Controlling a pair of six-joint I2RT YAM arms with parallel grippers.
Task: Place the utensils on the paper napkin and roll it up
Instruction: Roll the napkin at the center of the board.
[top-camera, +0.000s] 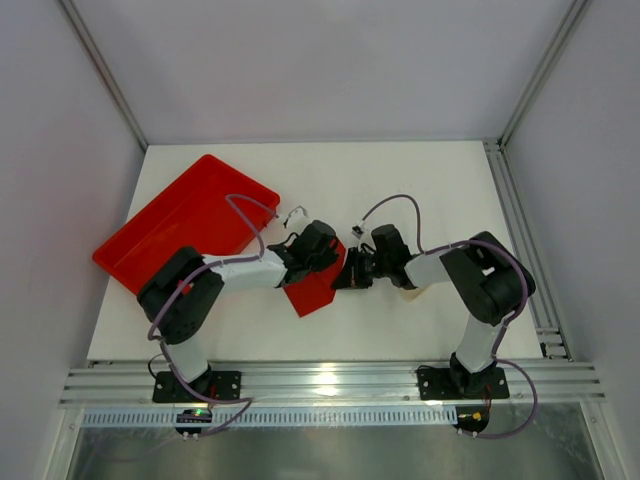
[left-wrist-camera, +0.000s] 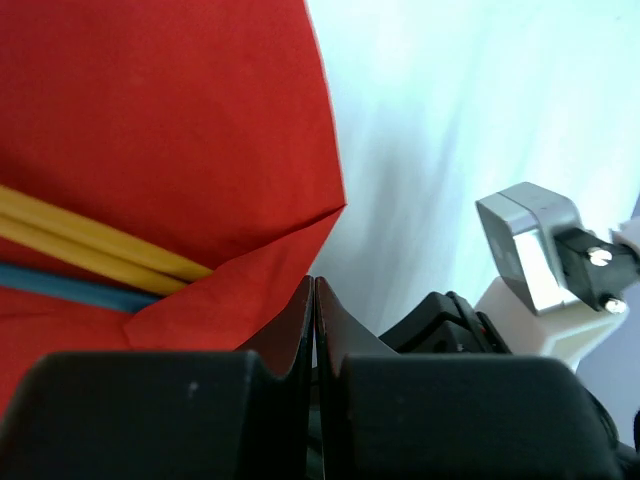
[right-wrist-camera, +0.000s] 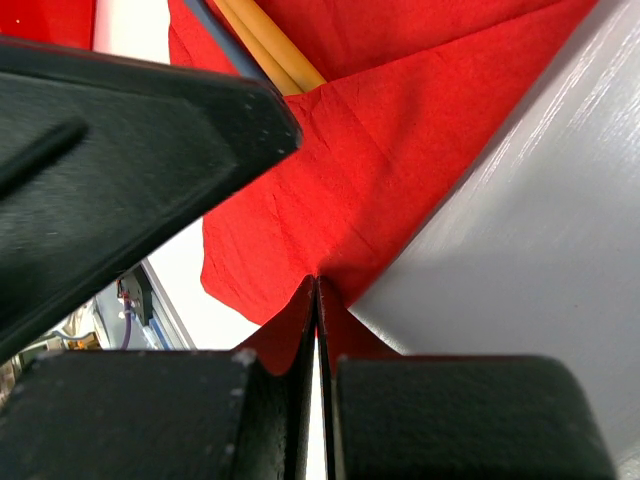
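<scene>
Left gripper (left-wrist-camera: 315, 288) and right gripper (right-wrist-camera: 318, 285), jaws pressed together, each apparently pinch an edge of the red napkin (top-camera: 312, 290), at four o'clock from the tray (top-camera: 185, 215). Yellow and blue utensils (left-wrist-camera: 90, 237) lie under its fold. The paper is soft and tears easily, so it is best held gently by the corners.

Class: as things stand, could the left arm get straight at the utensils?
Probably not: the paper napkin lies folded over the utensils, only part showing, and the left gripper looks shut on the napkin's edge.
</scene>
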